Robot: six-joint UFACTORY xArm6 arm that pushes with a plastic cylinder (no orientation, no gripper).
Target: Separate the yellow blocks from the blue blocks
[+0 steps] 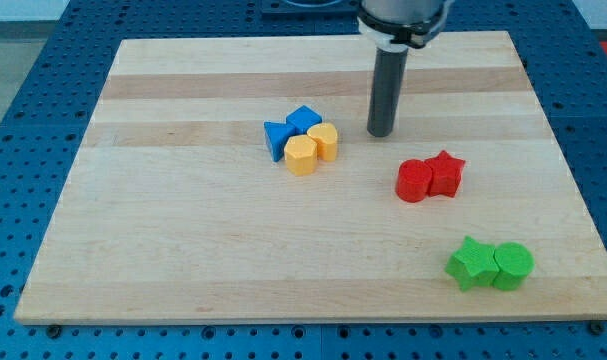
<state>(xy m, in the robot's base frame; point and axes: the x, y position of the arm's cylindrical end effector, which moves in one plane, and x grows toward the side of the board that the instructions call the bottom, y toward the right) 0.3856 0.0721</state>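
Two blue blocks and two yellow blocks sit packed together near the board's middle. The blue cube (304, 120) is at the cluster's top, the blue triangular block (277, 138) at its left. The yellow hexagonal block (301, 156) is at the bottom, touching the other yellow block (324, 141) at the right, whose shape is rounded. My tip (381, 132) rests on the board to the right of the cluster, a short gap from the rounded yellow block.
A red cylinder (414, 181) and a red star block (445, 173) touch each other right of the middle. A green star block (471, 263) and a green cylinder (513, 266) sit at the lower right. The wooden board (183, 250) lies on a blue perforated table.
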